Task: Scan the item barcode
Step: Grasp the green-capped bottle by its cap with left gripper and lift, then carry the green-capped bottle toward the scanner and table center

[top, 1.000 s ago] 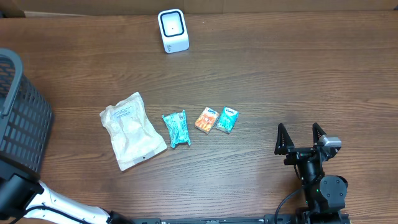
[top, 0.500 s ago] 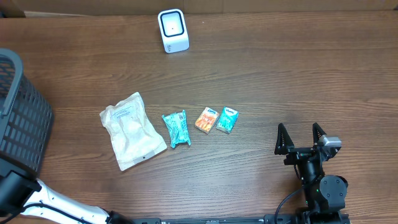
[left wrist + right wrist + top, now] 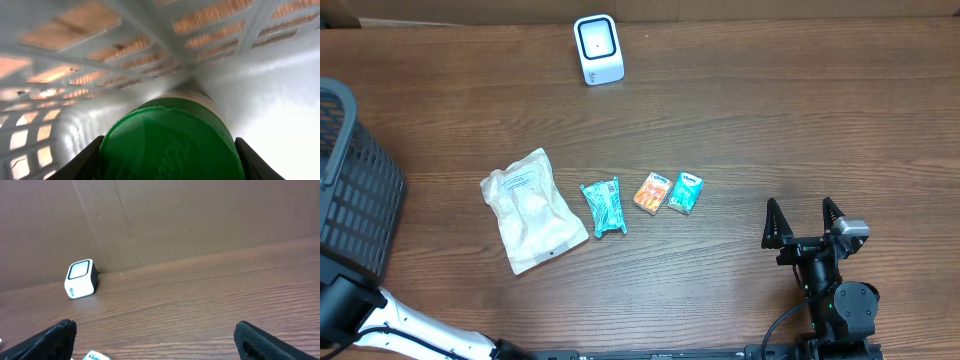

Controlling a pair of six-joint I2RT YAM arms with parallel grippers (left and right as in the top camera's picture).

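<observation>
In the left wrist view a round dark green lid (image 3: 170, 135) of a container fills the lower frame, inside the grey slatted basket (image 3: 75, 30). My left gripper (image 3: 167, 162) is shut on it, one black finger (image 3: 85, 164) pressed against each side of the lid. The container's body is hidden below the lid. The white barcode scanner (image 3: 597, 49) stands at the table's far edge and also shows as the scanner (image 3: 80, 278) in the right wrist view. My right gripper (image 3: 807, 222) rests open and empty at the front right.
The dark basket (image 3: 350, 190) sits at the left edge. On the table lie a white pouch (image 3: 531, 208), a teal packet (image 3: 604, 206), an orange tissue pack (image 3: 651, 192) and a teal tissue pack (image 3: 686, 192).
</observation>
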